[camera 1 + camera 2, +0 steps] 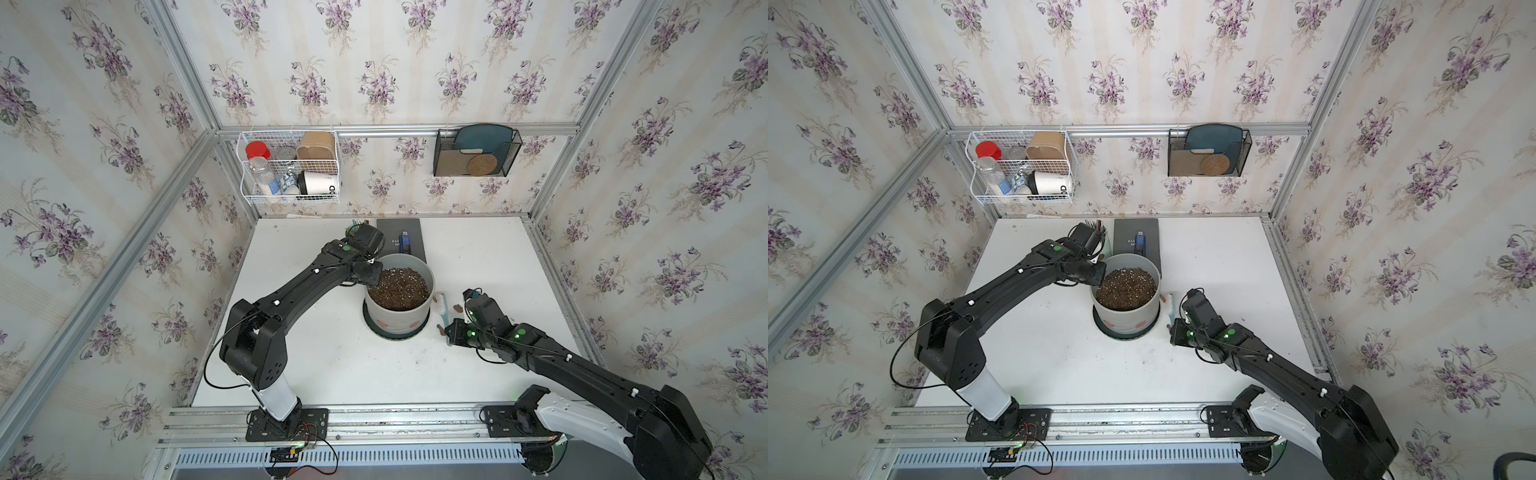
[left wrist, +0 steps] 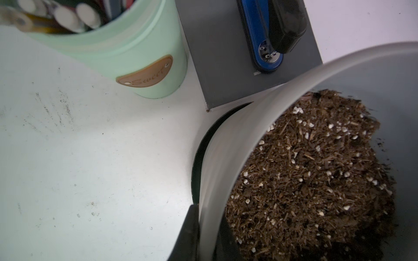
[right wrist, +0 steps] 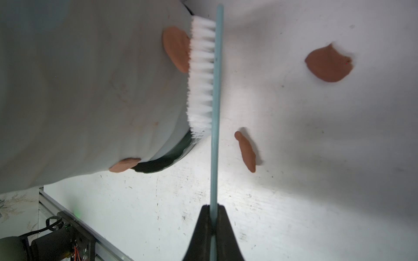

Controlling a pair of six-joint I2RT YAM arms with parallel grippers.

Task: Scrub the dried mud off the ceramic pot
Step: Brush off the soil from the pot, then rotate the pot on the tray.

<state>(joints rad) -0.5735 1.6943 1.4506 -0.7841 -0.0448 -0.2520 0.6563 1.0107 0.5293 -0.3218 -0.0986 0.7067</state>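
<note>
Grey rim pinched tight in my left gripper (image 2: pixel 208 217) so the pot (image 1: pixel 397 318) stands steady between the arms, I lay the brush (image 3: pixel 214 90) bristles-first against a mud patch (image 3: pixel 176 48) on its wall, right gripper (image 3: pixel 212 210) clenched on the handle, flakes (image 3: pixel 329 63) strewn beyond.

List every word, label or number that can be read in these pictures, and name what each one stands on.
"Sweet": brown tag on the mint-green cup.
"FAS" above "SH": dark board, the rest hidden by the stapler.
"OD": white cup lying in the wire basket; first letters unclear.
Small packet in that basket: print too blurred to read.
</note>
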